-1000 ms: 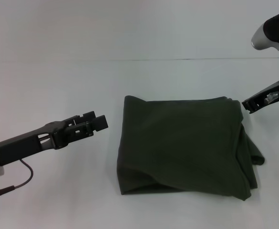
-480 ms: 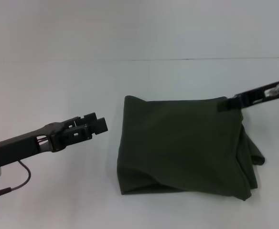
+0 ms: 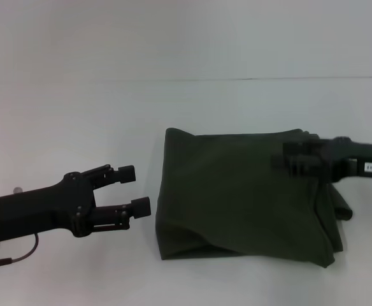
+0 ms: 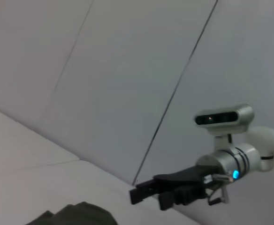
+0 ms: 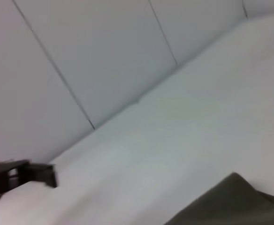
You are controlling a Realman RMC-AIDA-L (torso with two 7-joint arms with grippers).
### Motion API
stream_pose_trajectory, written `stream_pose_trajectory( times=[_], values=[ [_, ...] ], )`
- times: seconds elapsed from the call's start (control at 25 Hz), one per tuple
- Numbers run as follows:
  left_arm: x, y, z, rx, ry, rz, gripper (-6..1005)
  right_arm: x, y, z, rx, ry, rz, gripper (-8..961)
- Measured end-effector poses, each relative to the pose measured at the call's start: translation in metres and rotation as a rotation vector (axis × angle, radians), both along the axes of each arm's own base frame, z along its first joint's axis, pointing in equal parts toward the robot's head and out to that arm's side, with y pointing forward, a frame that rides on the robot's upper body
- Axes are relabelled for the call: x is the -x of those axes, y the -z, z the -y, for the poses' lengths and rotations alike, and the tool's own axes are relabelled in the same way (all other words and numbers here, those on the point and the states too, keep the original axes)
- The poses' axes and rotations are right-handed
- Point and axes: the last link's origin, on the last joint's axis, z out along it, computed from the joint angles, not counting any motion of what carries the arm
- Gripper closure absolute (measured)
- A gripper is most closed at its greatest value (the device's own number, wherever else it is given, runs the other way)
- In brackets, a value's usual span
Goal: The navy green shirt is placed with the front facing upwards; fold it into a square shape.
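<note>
The navy green shirt (image 3: 237,197) lies folded into a rough rectangle on the white table, right of centre, with a loose flap sticking out at its right edge. No lettering shows on the shirt. My left gripper (image 3: 135,189) is open just left of the shirt's lower left edge, apart from the cloth. My right gripper (image 3: 289,159) reaches in from the right and hovers over the shirt's upper right part; its fingers look open with nothing between them. The left wrist view shows the right gripper (image 4: 148,197) above a shirt (image 4: 76,213) edge. The right wrist view shows a shirt (image 5: 235,201) corner.
The white table (image 3: 78,115) stretches around the shirt, meeting a pale panelled wall (image 3: 186,38) behind it. A thin cable (image 3: 14,255) hangs from the left arm near the front left. In the right wrist view the left gripper (image 5: 38,173) is seen farther off.
My left gripper has shifted slightly toward the front edge, turned, and kept its fingers open. My right gripper has swung left from beyond the shirt's upper right corner to over the cloth.
</note>
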Motion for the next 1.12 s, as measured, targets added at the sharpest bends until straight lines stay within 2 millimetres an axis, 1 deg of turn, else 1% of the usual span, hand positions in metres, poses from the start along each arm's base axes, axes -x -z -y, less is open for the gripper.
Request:
stream_pose_trajectory(
  times=[0.04, 0.16, 0.28, 0.44, 0.68, 0.8, 1.12],
  values=[
    [0.001, 0.002, -0.001, -0.016, 0.007, -0.011, 65, -0.004, 0.003, 0.003, -0.012, -0.024, -0.007, 360],
    [0.002, 0.007, -0.002, -0.028, 0.023, -0.043, 65, -0.016, 0.020, 0.020, -0.027, -0.105, -0.014, 320],
    [0.002, 0.010, -0.003, -0.021, 0.027, -0.065, 65, -0.021, 0.030, 0.030, -0.051, -0.142, -0.011, 279],
    [0.003, 0.012, -0.003, -0.020, 0.019, -0.064, 65, -0.029, 0.036, 0.040, -0.073, -0.182, 0.018, 188],
    [0.004, 0.015, -0.002, -0.019, 0.003, -0.052, 65, -0.048, 0.039, 0.045, -0.074, -0.142, 0.098, 11],
    [0.005, 0.015, -0.001, -0.020, -0.003, -0.051, 65, -0.056, 0.037, 0.048, -0.085, -0.131, 0.127, 10],
    [0.006, 0.018, 0.000, -0.020, -0.009, -0.052, 65, -0.070, 0.034, 0.052, -0.118, -0.110, 0.178, 9]
  ],
)
